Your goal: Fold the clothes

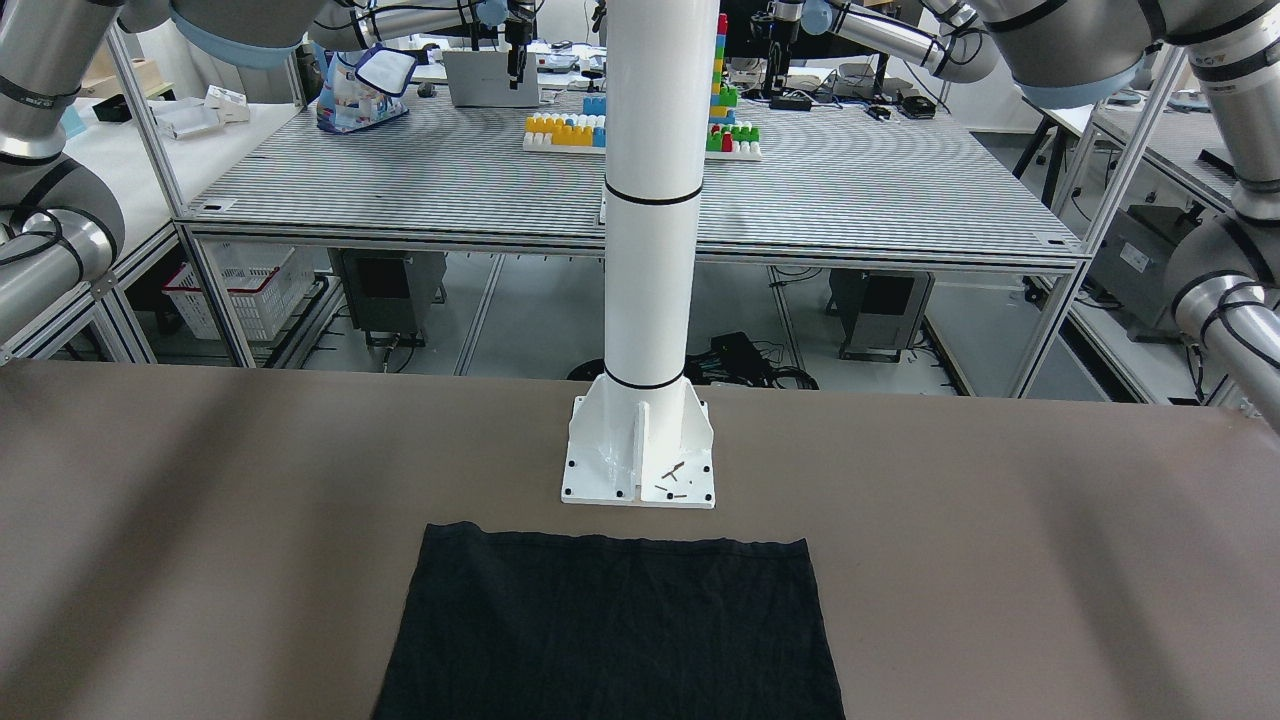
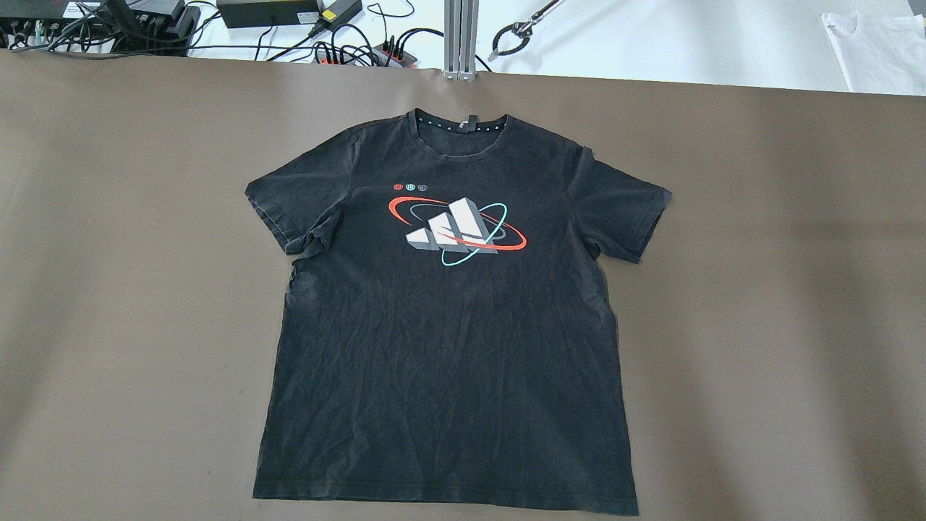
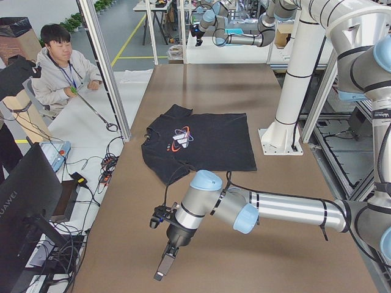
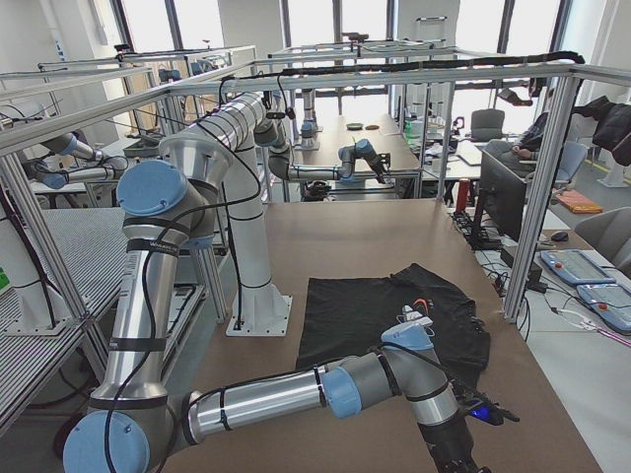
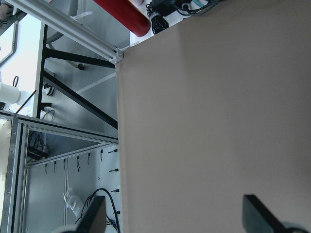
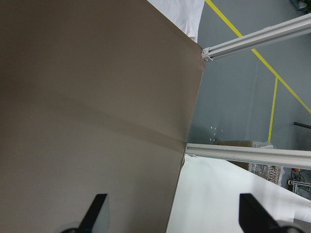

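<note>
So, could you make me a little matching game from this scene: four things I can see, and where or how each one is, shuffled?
Things:
1. black T-shirt
2. white pole
3. left hand
4. toy blocks

Places or states:
A. on the striped table in the background
B. open, over bare brown tabletop
C. spread flat, print facing up
D. upright, near the shirt's hem

Pairs: 1-C, 2-D, 3-B, 4-A.
</note>
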